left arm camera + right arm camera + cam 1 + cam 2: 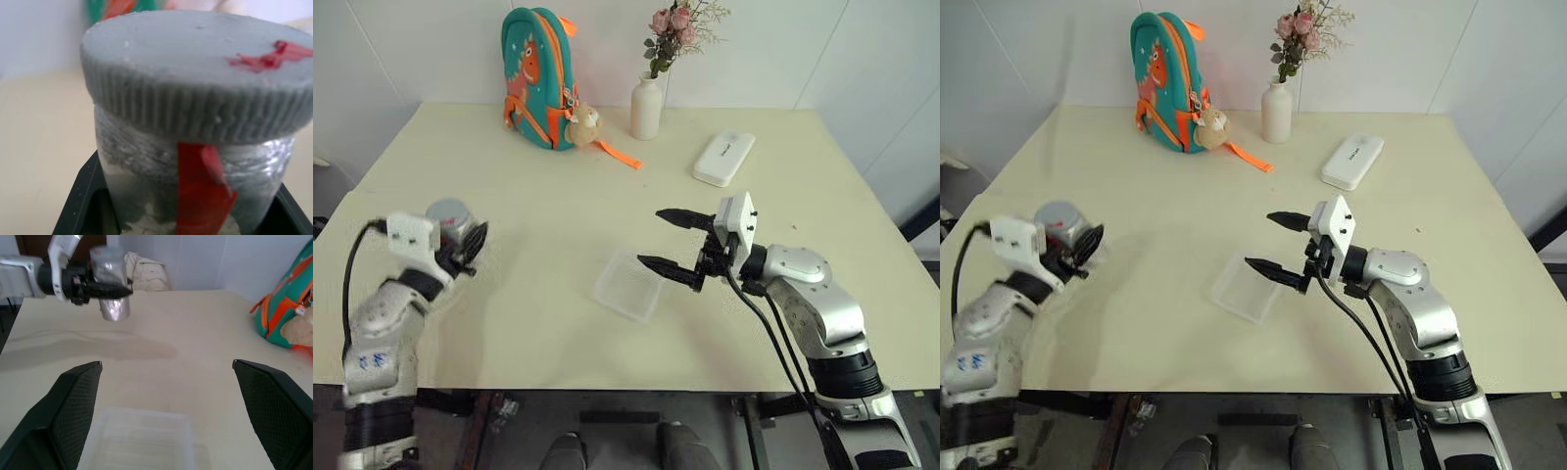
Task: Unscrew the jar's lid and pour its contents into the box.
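Observation:
The silvery-grey jar (pixel 451 227) with red marks sits between the fingers of my left gripper (pixel 470 245), which is shut on it and holds it a little above the table's left side. The ribbed grey lid (pixel 195 83) with a red mark is on top of the jar. The contents are hidden inside. The clear plastic box (pixel 628 286) lies on the table near the front middle. My right gripper (pixel 648 237) hovers just right of the box and above it, open, with nothing between its fingers and pointing left toward the jar (pixel 113 289).
A teal and orange backpack (pixel 540 78) with a small plush toy stands at the back of the table. Beside it is a white vase (pixel 646 108) of pink flowers. A white oblong case (pixel 723 159) lies at the back right.

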